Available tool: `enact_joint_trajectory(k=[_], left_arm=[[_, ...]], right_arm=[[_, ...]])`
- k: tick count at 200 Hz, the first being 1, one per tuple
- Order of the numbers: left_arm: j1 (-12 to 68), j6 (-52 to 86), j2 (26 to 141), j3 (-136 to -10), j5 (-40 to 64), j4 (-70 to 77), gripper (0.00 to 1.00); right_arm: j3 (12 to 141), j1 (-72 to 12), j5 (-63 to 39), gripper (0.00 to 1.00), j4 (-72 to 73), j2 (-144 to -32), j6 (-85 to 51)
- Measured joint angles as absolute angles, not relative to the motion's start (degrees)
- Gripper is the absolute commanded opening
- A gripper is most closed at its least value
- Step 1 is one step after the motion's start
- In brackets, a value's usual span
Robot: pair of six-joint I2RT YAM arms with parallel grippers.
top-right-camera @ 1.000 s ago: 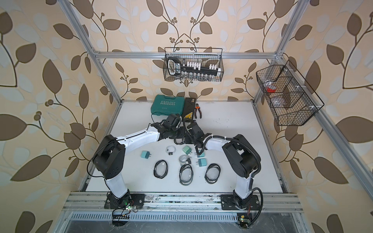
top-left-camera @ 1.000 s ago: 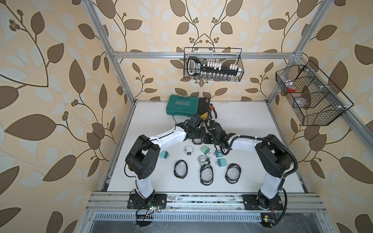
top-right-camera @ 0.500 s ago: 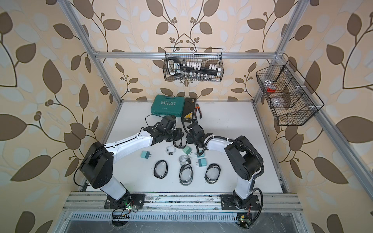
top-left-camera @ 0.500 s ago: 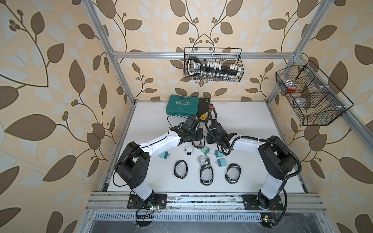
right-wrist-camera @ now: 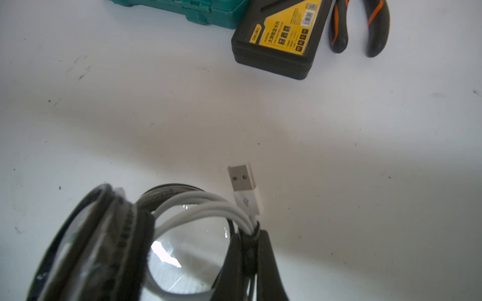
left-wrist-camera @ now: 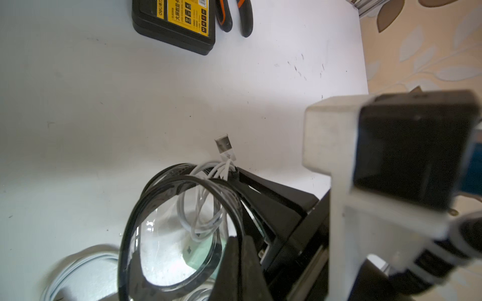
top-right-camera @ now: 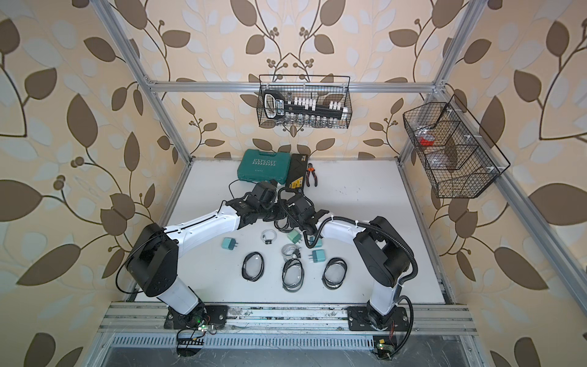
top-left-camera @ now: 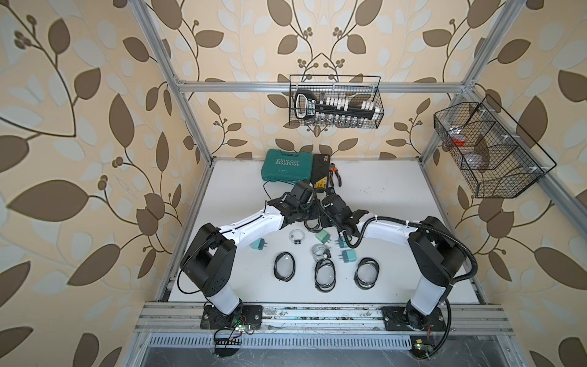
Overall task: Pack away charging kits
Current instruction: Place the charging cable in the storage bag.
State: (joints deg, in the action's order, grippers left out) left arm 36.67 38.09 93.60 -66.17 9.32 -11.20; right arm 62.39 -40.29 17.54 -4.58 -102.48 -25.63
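On the left wrist feed my left tool [left-wrist-camera: 234,243] is clamped on the black rim of a clear pouch [left-wrist-camera: 167,250]. The right tool [left-wrist-camera: 238,174] is pinched tight on a white cable near its USB plug, so only the left tool holds the pouch. The coiled white cable [left-wrist-camera: 206,203] sits inside. Something teal shows through the clear wall, and I cannot tell whether it is inside or beneath.

The right wrist feed gives the sharpest look at the USB plug [right-wrist-camera: 243,182], which pokes out just past the right tool's tips.

In both top views the tools are buried under their own wrists. Only there do I see spare pouches [top-left-camera: 285,265] [top-left-camera: 324,275] [top-left-camera: 367,272] in a row on the tabletop [top-left-camera: 384,199], on the arm-base side of the tools. Teal adapters [top-left-camera: 259,244] [top-left-camera: 347,255] and loose coils [top-left-camera: 297,235] lie between that row and the tools. Beyond the tools are a teal case [top-left-camera: 284,166], a black case [top-left-camera: 322,173] and pliers [top-left-camera: 335,173].
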Motion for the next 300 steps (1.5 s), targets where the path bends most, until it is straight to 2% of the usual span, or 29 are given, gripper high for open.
enact_joint_trajectory(k=[50,109,134,278,300], left_arm=[[36.6,39.1,93.7,-66.2,10.1,-10.1,0.0],[35.5,41.1,96.4,-66.2,10.6,-8.2,0.0],[35.0,42.0,97.7,-66.2,11.0,-7.8,0.0],[34.8,42.6,98.0,-66.2,10.0,-9.0,0.0],[34.8,42.6,98.0,-66.2,10.0,-9.0,0.0]], right_arm=[[63.6,-40.5,19.6,0.0,-7.1,-102.5,-25.6],[61.4,-40.5,17.9,0.2,-6.3,-101.4,-26.2],[60.8,-40.8,17.0,0.26,-6.3,-100.0,-26.9],[56.4,-39.6,10.7,0.32,-2.3,-93.1,-30.0],[56.3,-37.1,9.8,0.39,-2.2,-93.1,-31.8]])
